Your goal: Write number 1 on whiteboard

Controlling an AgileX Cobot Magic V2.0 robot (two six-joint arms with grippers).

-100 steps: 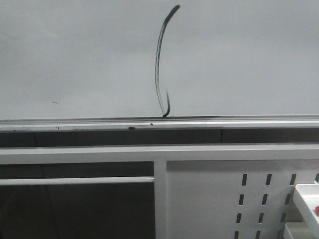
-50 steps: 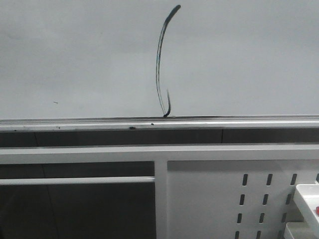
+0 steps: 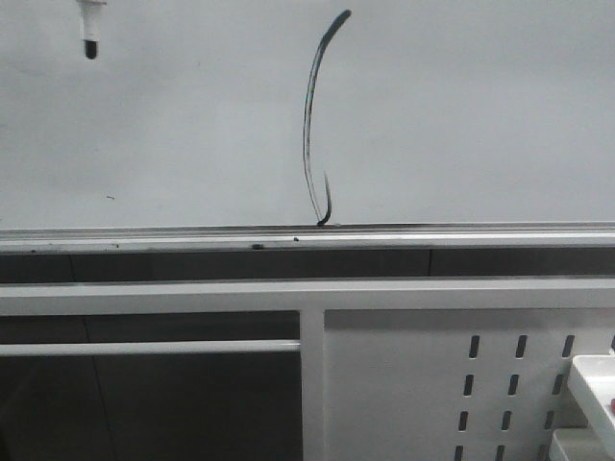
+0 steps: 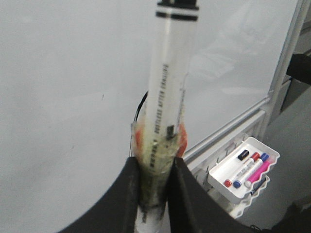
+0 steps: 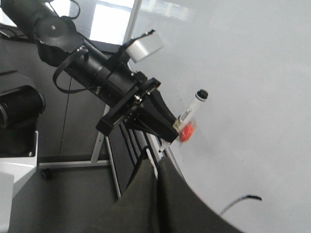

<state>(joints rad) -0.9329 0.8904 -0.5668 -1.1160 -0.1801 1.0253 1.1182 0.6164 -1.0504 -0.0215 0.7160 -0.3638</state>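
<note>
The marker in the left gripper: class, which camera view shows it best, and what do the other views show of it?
The left wrist view: the marker fills the picture, its barrel clamped in the left gripper. The right wrist view shows it small and from the side, off the whiteboard. The front view catches only its black tip at the top.

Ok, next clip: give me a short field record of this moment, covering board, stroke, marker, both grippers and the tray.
board: whiteboard, upright, silver rail along its lower edge
stroke: number 1, thin black line, slightly curved, hook at its lower end, reaching the rail
marker: marker, white barrel with black tip, tip at top left of the front view, apart from the stroke
left gripper: left gripper, shut on the marker
right gripper: right gripper, fingers together, nothing seen held
tray: white tray below the board, holding several markers
</note>
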